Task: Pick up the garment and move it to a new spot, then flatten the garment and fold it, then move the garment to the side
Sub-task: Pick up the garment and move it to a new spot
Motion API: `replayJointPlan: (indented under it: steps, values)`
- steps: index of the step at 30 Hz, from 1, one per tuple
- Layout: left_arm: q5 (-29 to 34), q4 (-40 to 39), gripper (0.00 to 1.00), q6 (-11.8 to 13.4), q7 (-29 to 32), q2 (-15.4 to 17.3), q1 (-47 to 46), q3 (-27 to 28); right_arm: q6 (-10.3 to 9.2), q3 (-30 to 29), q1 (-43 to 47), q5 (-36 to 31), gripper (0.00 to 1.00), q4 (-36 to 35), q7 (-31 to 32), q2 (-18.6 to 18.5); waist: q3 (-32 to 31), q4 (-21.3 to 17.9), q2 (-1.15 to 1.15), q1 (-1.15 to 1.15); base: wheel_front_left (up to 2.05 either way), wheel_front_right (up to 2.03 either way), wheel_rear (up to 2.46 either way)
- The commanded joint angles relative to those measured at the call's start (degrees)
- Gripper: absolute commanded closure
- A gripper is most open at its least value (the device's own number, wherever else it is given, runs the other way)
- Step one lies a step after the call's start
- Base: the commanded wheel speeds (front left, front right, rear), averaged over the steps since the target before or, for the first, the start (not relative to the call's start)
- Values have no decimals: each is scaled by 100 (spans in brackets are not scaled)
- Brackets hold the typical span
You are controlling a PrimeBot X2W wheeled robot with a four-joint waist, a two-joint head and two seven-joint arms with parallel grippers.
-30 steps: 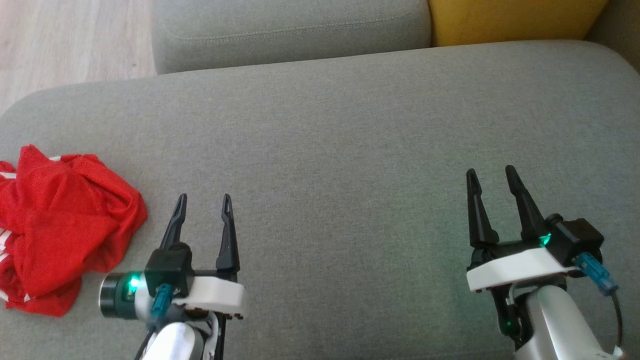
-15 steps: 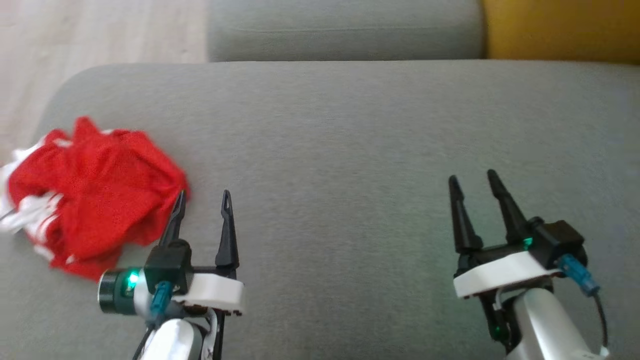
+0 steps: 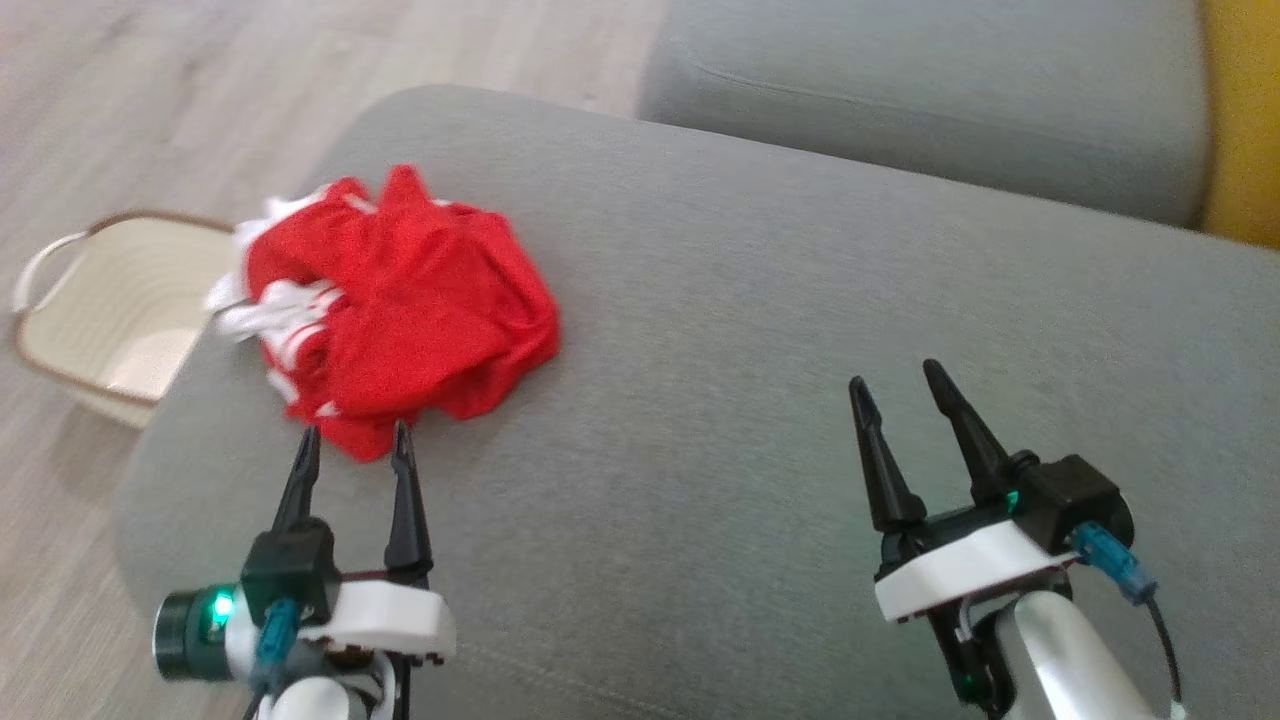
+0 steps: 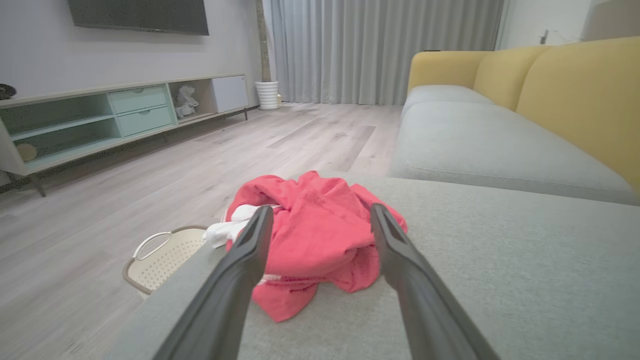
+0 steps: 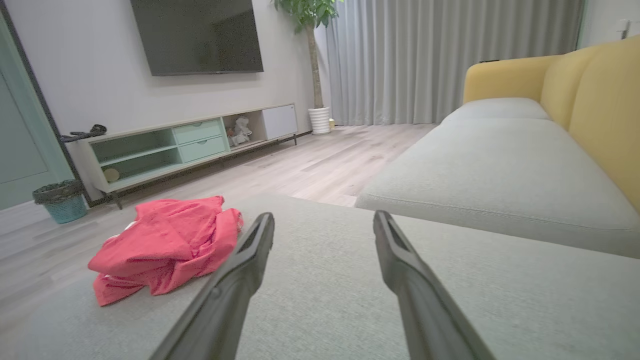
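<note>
A crumpled red garment (image 3: 400, 310) with white trim lies bunched near the left end of the grey sofa seat (image 3: 760, 330). My left gripper (image 3: 352, 438) is open, its fingertips just short of the heap's near edge, nothing between them. The left wrist view shows the garment (image 4: 320, 240) straight ahead between the fingers (image 4: 250, 240). My right gripper (image 3: 896, 378) is open and empty over bare cushion, well to the right of the heap. In the right wrist view the garment (image 5: 165, 245) lies off to the left.
A cream basket (image 3: 120, 310) stands on the wood floor beside the sofa's left end, also seen as the basket (image 4: 165, 255) below the cushion edge. A second grey cushion (image 3: 930, 100) and yellow backrest (image 3: 1245, 120) lie beyond. The seat's rounded left edge drops to the floor.
The head camera has swung left, bringing the garment toward the middle and the basket into view. My left gripper now points at the garment's near edge. Both grippers stay open.
</note>
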Motion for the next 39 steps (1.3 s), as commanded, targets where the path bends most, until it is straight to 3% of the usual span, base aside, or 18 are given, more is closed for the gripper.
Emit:
replayJointPlan:
  steps: [1, 5, 14, 28, 34, 39]
  values:
    - [65, -206, 0, -5, -70, -18, -132, 243, 44, 154, -35, 29, 0, -161, 2, -26, -113, 306, 0, 0, 0, 0, 0]
    - [110, -222, 0, -26, -70, -37, -47, 277, 44, 246, 14, 92, 0, -141, 1, -26, -144, 579, 0, 0, 0, 0, 0]
    - [-2, -351, 0, -42, -70, -105, 17, 509, 44, 418, -127, 171, 0, -45, -8, -26, -104, 641, 0, 0, 0, 0, 0]
    - [-178, -407, 0, -283, -70, 8, -277, 1314, 44, 77, -136, -30, 0, -143, -15, -26, 205, 199, 0, 0, 0, 0, 0]
    - [-384, -53, 0, -606, -70, 218, -805, 1672, 44, -396, -274, -347, 0, -450, 128, -26, 670, -110, 0, 0, 0, 0, 0]
    - [-669, 974, 0, -935, 174, 574, -1591, 1844, 44, -819, -384, -605, 0, -900, 326, -26, 1138, -315, 0, 0, 0, 0, 0]
